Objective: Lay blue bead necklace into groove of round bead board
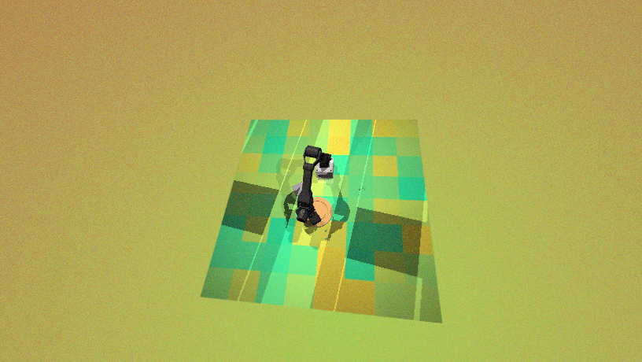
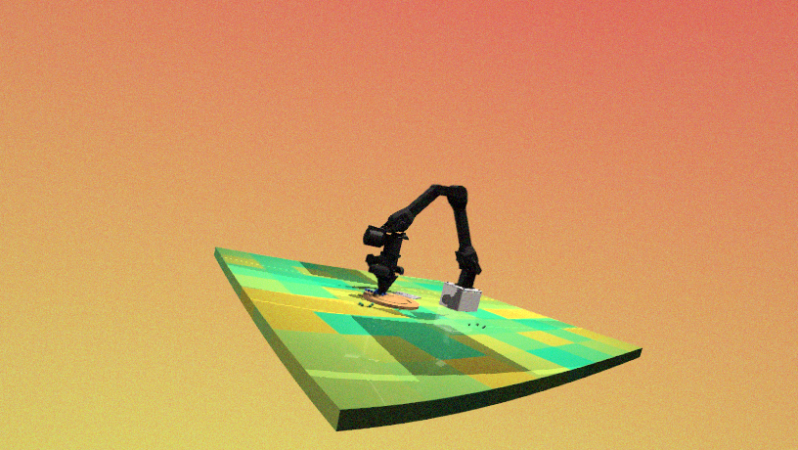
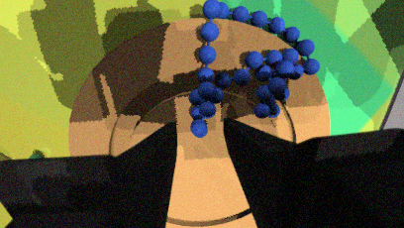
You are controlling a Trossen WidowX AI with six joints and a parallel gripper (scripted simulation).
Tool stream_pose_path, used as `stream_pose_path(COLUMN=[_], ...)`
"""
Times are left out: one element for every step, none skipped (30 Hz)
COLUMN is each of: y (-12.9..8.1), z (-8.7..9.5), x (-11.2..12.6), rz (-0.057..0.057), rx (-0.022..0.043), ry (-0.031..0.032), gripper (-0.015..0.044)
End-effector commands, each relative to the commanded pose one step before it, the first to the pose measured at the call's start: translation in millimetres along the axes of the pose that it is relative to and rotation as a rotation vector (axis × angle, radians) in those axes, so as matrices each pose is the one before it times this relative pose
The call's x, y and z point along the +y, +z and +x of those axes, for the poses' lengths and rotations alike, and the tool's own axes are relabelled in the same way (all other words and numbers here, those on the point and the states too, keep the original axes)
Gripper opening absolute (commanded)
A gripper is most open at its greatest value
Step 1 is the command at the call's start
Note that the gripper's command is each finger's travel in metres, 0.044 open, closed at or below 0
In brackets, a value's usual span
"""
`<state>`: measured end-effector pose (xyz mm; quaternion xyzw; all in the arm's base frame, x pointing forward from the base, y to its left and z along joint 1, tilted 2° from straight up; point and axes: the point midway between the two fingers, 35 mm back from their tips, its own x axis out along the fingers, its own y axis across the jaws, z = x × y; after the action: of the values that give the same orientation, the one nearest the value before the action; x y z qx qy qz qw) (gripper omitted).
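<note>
A: Necklace (image 3: 248, 64) is on the board (image 3: 124, 99), but bunched: a heap of beads on the far side, one strand hanging past the far rim towards the table (image 3: 30, 64).

B: And the hand (image 3: 200, 149)?

A: Part open, fingers spread either side of the last bead. It grips nothing that I can see; that bead sits just beyond the tips.

B: So what could spoil it?

A: The groove (image 3: 116, 134) runs as a thin ring, and most beads look to lie across it, not in it. I'd judge the overhanging strand could drag more beads off the rim. Lifting away carelessly might also catch that last bead and pull the heap askew.
</note>
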<state>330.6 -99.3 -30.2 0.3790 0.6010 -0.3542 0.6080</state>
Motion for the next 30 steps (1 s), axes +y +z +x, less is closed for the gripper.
stream_pose_path(y=[0.28,0.0,0.0,-0.02,-0.07,-0.14,-0.2,-0.23,-0.25,-0.23,-0.15,-0.05,0.0,-1.52,0.01,0.01,0.0,-0.01,0.0,0.0,0.0,0.0,0.0,0.0,0.0,0.0,1.14,3.43,5.73,7.39], z=[-0.61,0.0,0.0,-0.53,-1.59,-2.65,-3.25,-3.26,-3.26,-2.67,-1.61,-0.54,0.0,8.56,-1.5,-2.51,-2.5,-1.5,-0.5,0.0,0.0,0.0,0.0,0.0,0.0,0.0,-0.29,-0.86,-1.43,-1.84], x=[0.3,0.0,0.0,-0.02,-0.07,-0.13,-0.19,-0.22,-0.25,-0.22,-0.14,-0.05,0.0,-1.43,0.01,0.01,0.0,-0.01,0.0,0.0,0.0,0.0,0.0,0.0,0.0,0.0,0.02,0.04,0.0,-0.09], rz=[-0.0001,0.0,0.0,0.0001,0.0003,0.0006,0.0007,0.0007,0.0007,0.0006,0.0003,0.0001,0.0,-0.0026,0.0005,0.0008,0.0008,0.0005,0.0002,0.0,0.0,0.0,0.0,0.0,0.0,0.0,0.0026,0.0079,0.0132,0.017], rx=[-0.00144,0.0,0.0,0.00019,0.00058,0.00096,0.00118,0.00118,0.00119,0.00097,0.00058,0.00019,0.0,0.00646,-0.00112,-0.00186,-0.00186,-0.00111,-0.00037,0.0,0.0,0.0,0.0,0.0,0.0,0.0,-0.00009,-0.00027,-0.00045,-0.00057], ry=[0.00141,0.0,0.0,-0.0002,-0.00059,-0.00098,-0.0012,-0.00121,-0.00121,-0.00099,-0.0006,-0.0002,0.0,-0.00634,0.0011,0.00183,0.00183,0.0011,0.00037,0.0,0.0,0.0,0.0,0.0,0.0,0.0,0.00001,0.00003,0.00005,0.00006], gripper=[0.0262,0.0289,0.0315,0.0341,0.0368,0.0394,0.042,0.044,0.044,0.044,0.044,0.044,0.044,0.044,0.044,0.044,0.044,0.044,0.044,0.044,0.044,0.044,0.044,0.044,0.044,0.044,0.0414,0.0387,0.0361,0.0335])
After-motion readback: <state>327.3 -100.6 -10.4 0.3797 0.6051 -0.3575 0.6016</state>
